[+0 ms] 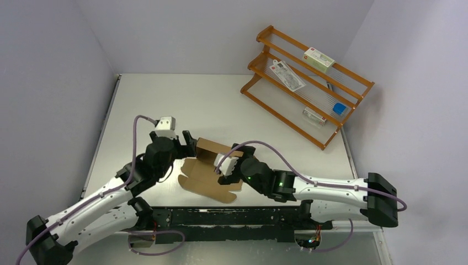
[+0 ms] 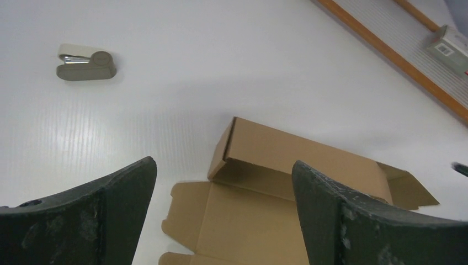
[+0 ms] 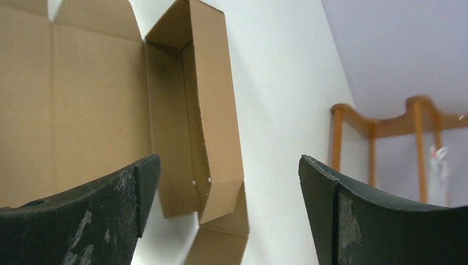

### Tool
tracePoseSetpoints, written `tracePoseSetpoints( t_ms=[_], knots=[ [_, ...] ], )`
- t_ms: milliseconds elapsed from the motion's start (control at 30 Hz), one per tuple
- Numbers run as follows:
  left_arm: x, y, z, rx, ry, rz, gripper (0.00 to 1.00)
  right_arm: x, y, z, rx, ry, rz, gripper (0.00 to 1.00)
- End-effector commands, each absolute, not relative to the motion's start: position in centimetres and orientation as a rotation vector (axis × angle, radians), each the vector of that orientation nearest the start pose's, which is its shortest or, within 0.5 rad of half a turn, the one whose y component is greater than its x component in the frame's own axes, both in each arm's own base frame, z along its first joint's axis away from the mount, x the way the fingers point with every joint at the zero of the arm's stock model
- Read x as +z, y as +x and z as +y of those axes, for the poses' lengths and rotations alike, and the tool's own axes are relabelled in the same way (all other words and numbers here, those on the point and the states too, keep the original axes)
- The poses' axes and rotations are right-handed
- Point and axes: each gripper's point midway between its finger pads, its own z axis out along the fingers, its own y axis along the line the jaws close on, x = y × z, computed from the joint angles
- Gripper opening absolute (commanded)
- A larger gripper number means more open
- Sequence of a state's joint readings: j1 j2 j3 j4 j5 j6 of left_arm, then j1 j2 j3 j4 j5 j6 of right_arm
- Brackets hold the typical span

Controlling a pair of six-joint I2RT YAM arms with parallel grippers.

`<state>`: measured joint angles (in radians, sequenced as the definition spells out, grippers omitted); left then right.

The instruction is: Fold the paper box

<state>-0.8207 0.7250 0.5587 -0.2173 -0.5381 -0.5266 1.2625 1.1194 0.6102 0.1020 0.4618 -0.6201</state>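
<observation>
White ribbed plastic sheeting covers the table (image 1: 221, 99) between pale lilac walls, and near its front edge lies the paper box (image 1: 207, 178), plain brown cardboard, smooth and matte. Most of it is a flat creased sheet with scalloped flaps, and one long wall along its far side is folded upright into a narrow trough. Just left of the box the left gripper (image 2: 222, 162) stands with its scuffed black jaws spread wide, holding nothing. Over the right part of the box the right gripper (image 3: 229, 157) is likewise spread and empty, facing the raised wall. Well beyond the box, to the far right, an orange wooden rack (image 1: 284, 118) with three tiers holds a white printed carton (image 1: 318, 58) with a red mark, a flat white packet (image 1: 288, 74) and a small blue item (image 1: 339, 108); their lettering is too small to read. A grey-and-cream stapler-like object (image 2: 85, 63) lies well apart from the box.
</observation>
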Motion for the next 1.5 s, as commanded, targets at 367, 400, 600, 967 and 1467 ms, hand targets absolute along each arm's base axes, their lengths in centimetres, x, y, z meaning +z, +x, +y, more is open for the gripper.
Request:
tracePoseSetpoints(
  t_ms=[367, 400, 600, 967, 1467],
  knots=[
    [16.2, 29.5, -16.6, -0.607, -0.01, 2.146, 0.91, 18.3, 20.6, 24.5, 0.442, -0.219, 1.917, 1.0],
    [16.0, 29.6, -16.8, -0.626, -0.008, 2.151, 0.9, 17.8, 20.6, 24.4, 0.47, -0.143, 1.956, 1.0],
    [14.8, 30.2, -17.1, -0.665, -0.006, 2.193, 0.83, 15.2, 20.2, 24.5, 0.576, 0.105, 2.035, 1.0],
    [12.5, 30.0, -18.7, -0.766, 0.017, 2.246, 0.59, 14.0, 21.4, 24.1, 0.586, 0.32, 2.036, 0.78],
    [10.4, 27.9, -19.2, -0.853, 0.002, 2.288, 0.44, 12.4, 22.8, 26.2, 0.68, 0.307, 2.054, 0.57]
  ],
)
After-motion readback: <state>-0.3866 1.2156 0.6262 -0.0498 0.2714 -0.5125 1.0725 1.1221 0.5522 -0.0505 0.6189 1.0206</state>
